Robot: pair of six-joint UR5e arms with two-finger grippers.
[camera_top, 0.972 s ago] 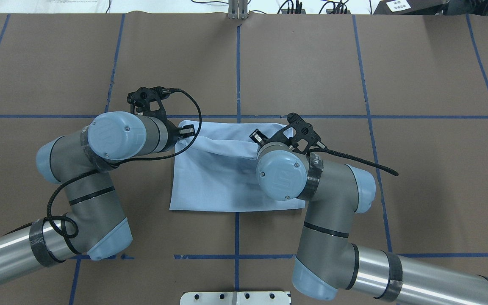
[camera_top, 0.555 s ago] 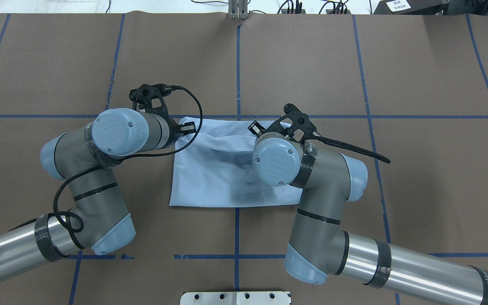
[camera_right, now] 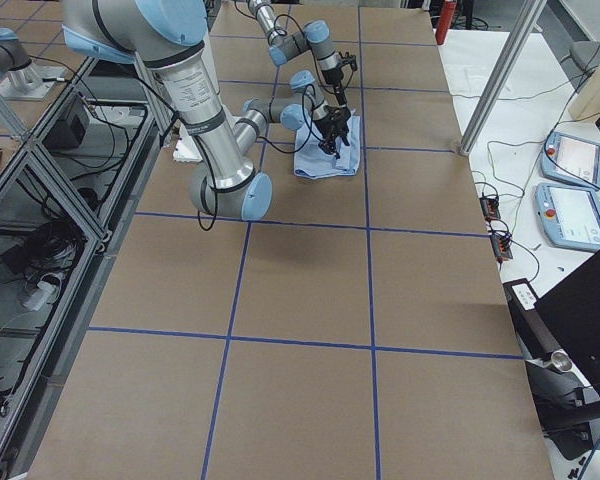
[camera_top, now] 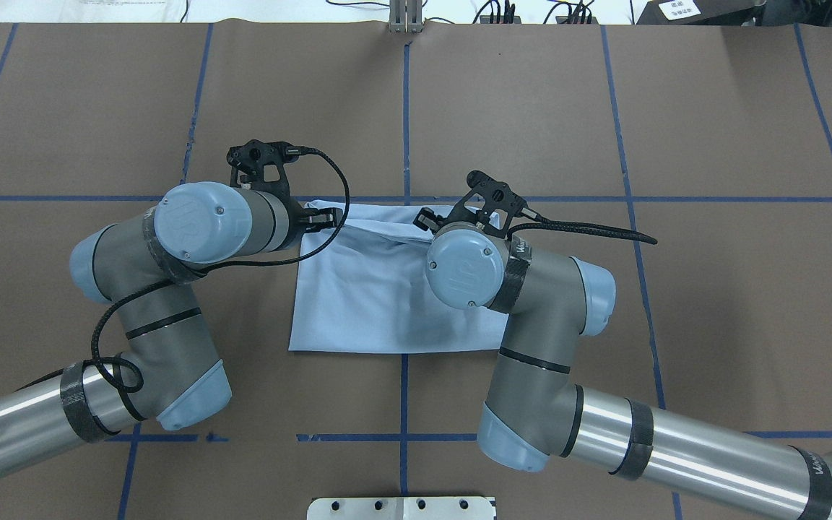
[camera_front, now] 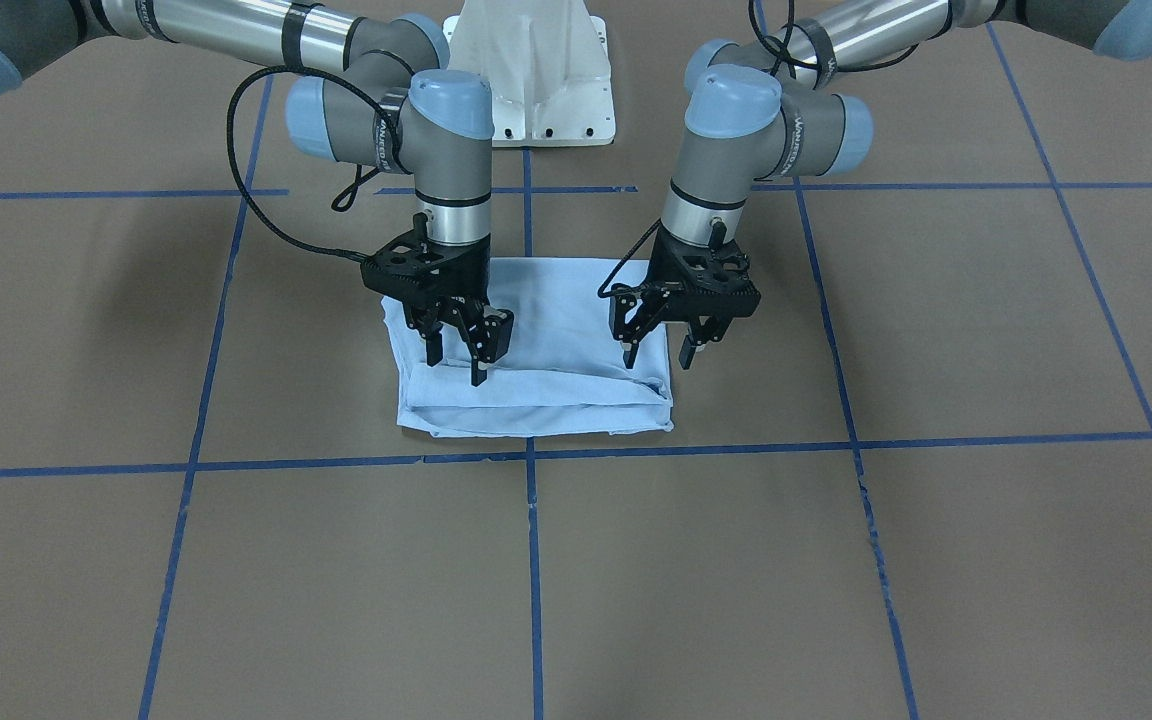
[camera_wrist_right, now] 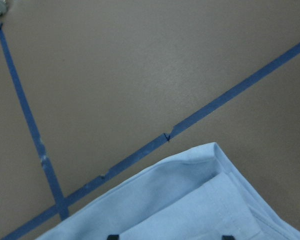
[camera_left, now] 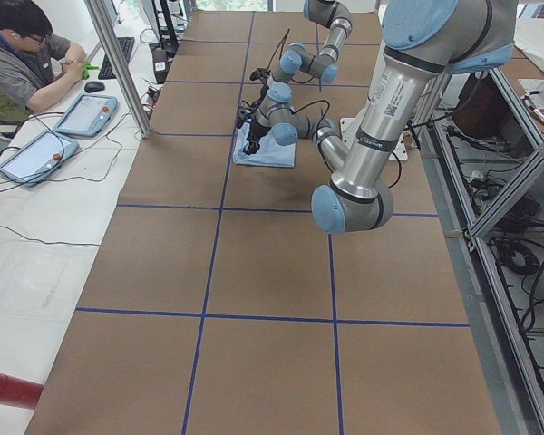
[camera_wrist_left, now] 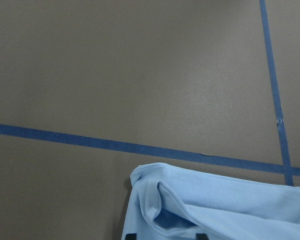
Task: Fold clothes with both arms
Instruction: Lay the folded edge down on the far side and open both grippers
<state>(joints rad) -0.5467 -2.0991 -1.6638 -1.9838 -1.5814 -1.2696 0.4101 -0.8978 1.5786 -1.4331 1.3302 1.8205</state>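
Left jaws and right jaws parted, empty, above light blue T-shirt (camera_front: 556, 350) folded into rectangle

right tool (camera_front: 458, 362): mostly hidden overhead | T-shirt (camera_wrist_left: 215, 210): cropped in wrist views

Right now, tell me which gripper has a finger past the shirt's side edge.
The left gripper: its outer finger hangs over the table beside the shirt; the right gripper has both fingers above cloth.
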